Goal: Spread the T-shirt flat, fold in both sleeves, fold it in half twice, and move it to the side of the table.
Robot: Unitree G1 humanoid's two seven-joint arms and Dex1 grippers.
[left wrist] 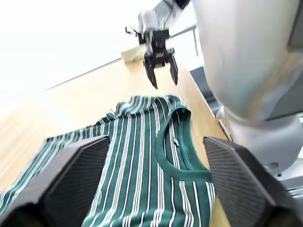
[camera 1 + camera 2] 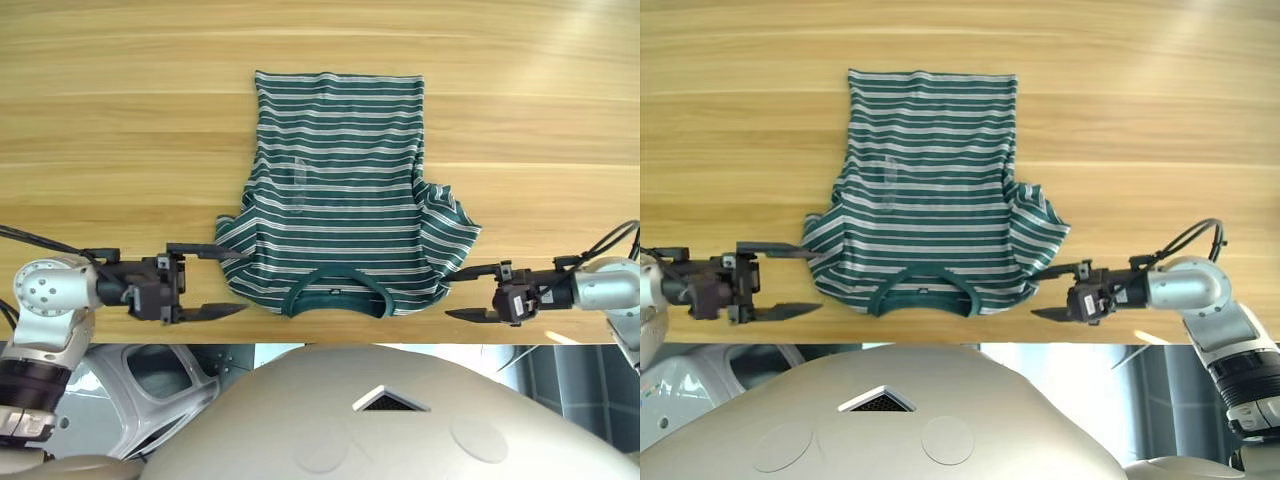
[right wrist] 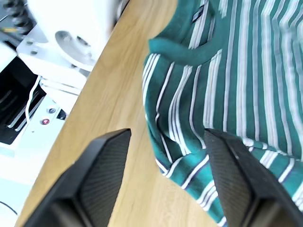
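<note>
In the head views the T-shirt [image 2: 340, 200] lies on the wooden table [image 2: 120, 120], its hem at 12 o'clock, its collar at 6 o'clock by the near edge, and both sleeves rumpled against the body. The left gripper [image 2: 247, 282] sits at 8 o'clock from the shirt with its jaws spread; the far finger's tip reaches the left sleeve's edge and the near finger lies along the table edge just beside the shoulder. The right gripper [image 2: 450, 293] sits at 4 o'clock, also spread, with its far finger's tip at the right sleeve's hem. In the left wrist view the dark pads [image 1: 78, 165] stand wide apart with the collar and striped chest between them, and the other gripper is agape beyond. In the right wrist view one pad [image 3: 234, 165] overlaps the sleeve and the other is over bare wood, with the sleeve's edge between them.
</note>
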